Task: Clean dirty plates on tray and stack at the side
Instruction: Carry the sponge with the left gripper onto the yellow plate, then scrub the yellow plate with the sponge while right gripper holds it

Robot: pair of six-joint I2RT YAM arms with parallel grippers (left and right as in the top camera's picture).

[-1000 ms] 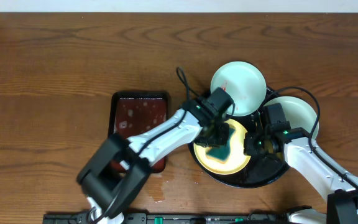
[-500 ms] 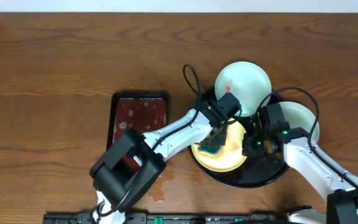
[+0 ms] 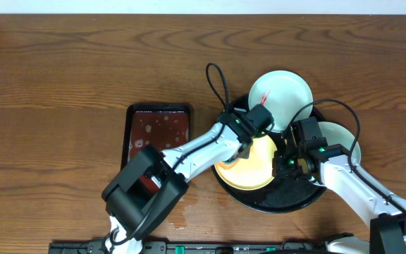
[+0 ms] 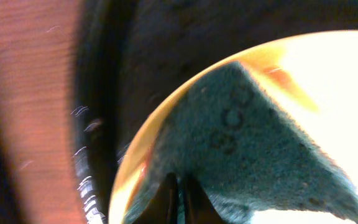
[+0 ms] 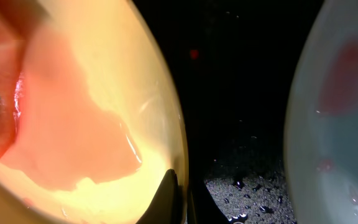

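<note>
Black tray (image 3: 287, 202) holds yellow plate (image 3: 256, 171), smeared red; left tool (image 4: 179, 194) grasps teal sponge (image 4: 253, 143) on it; right tool (image 5: 178, 198) pinches rim

- Red-brown tray (image 3: 158, 127): flat, long side running top to bottom, wet gloss with pale specks; lower end hidden.
- Wet blotches (image 3: 180, 214): just below the tray's lower right corner.
- Black rail (image 3: 189, 248): along the bottom edge, below the tray.
- Pale wall strip (image 3: 189, 6): well above the tray.
- Teal sponge (image 4: 253, 143): coarse face with embossed rings; closest in left wrist view, tray's dark edge at the left of that view.
</note>
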